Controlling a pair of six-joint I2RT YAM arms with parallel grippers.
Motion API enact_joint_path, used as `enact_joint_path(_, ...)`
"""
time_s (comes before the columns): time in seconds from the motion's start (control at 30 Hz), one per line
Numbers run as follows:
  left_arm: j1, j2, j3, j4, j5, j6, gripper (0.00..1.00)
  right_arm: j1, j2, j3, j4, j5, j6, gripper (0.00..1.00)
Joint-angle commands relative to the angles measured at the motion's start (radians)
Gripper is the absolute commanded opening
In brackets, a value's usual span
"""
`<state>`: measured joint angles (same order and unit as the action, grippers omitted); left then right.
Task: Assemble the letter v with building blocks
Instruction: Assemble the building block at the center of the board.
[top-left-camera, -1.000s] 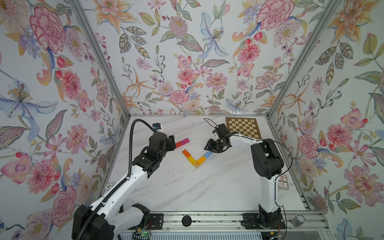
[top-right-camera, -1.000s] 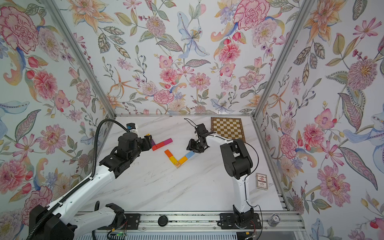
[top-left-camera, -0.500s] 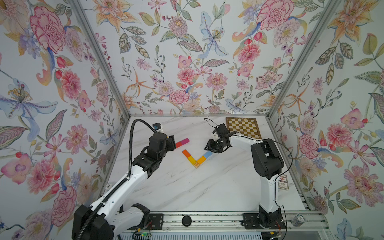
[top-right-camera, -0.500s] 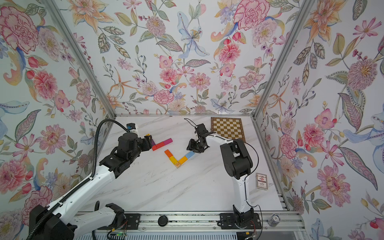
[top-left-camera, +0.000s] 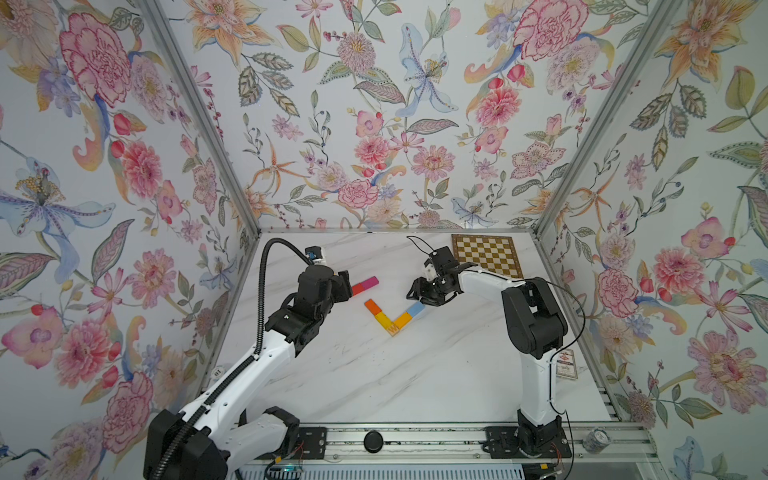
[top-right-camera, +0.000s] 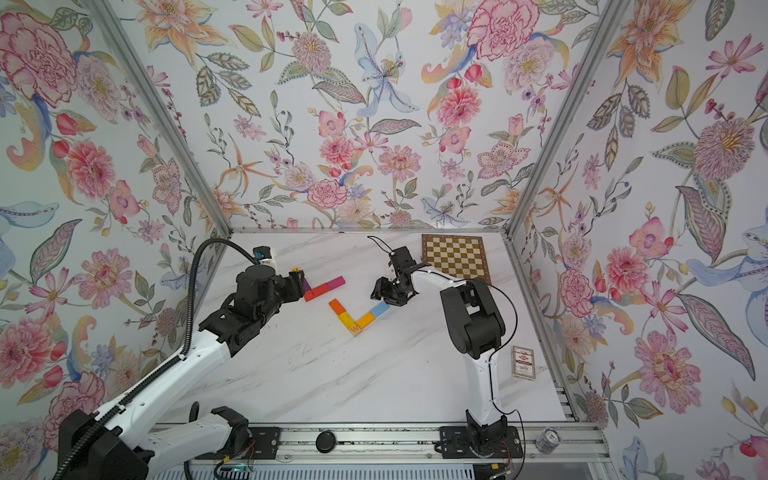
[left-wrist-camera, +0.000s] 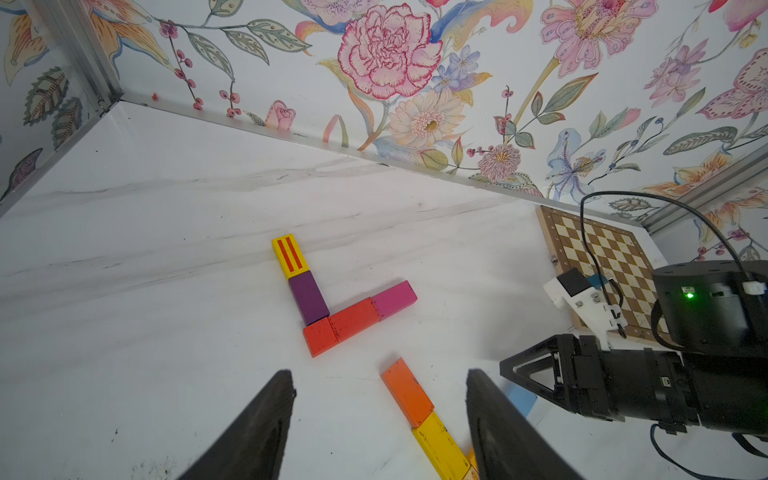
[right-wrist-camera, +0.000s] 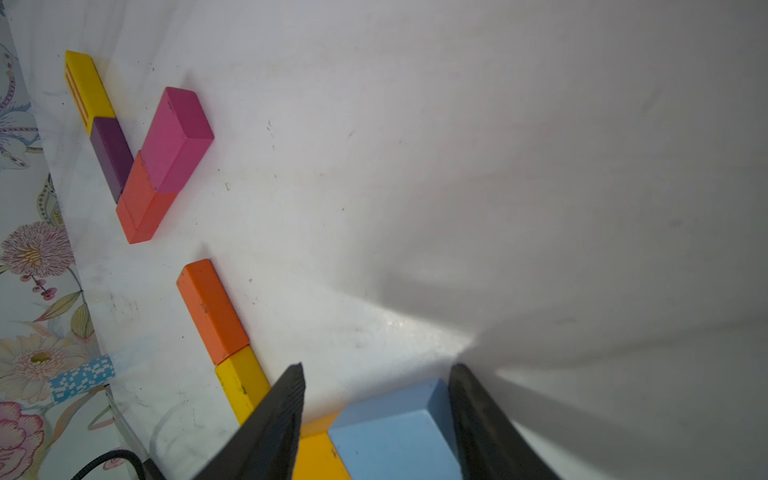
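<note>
The letter v (top-left-camera: 392, 328) lies on the counter (top-left-camera: 374, 374) near the chessboard (top-left-camera: 486, 255), with bare counter beyond it, away from the chessboard. The right tool (right-wrist-camera: 376, 366) straddles the light blue block (right-wrist-camera: 395, 432), jaws parted wider than the block, with a gap on one side. The left tool (left-wrist-camera: 379, 372) hangs farther from the chessboard, jaws well apart, holding nothing.

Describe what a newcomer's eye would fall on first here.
Bold floral wallpaper covers the walls around a white marble table. At its middle, coloured blocks form a bright V, the right gripper at its light blue end; a chessboard lies in the far right corner.
</note>
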<state>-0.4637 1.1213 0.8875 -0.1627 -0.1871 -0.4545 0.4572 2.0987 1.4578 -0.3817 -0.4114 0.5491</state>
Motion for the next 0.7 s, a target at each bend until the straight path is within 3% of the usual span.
enact_joint_path(0.0, 0.016, -0.006, -0.007, -0.001, 0.008, -0.003, 0.71, 0.003, 0.034, 0.017, -0.041, 0.029, -0.009, 0.62)
enact_joint_path(0.37, 0.028, 0.016, 0.033, -0.013, 0.006, 0.036, 0.81, -0.031, -0.027, 0.009, -0.046, 0.088, -0.009, 0.69)
enact_joint_path(0.67, 0.052, -0.027, 0.054, 0.014, -0.026, 0.115, 0.97, -0.129, -0.215, -0.078, -0.045, 0.166, -0.056, 0.73)
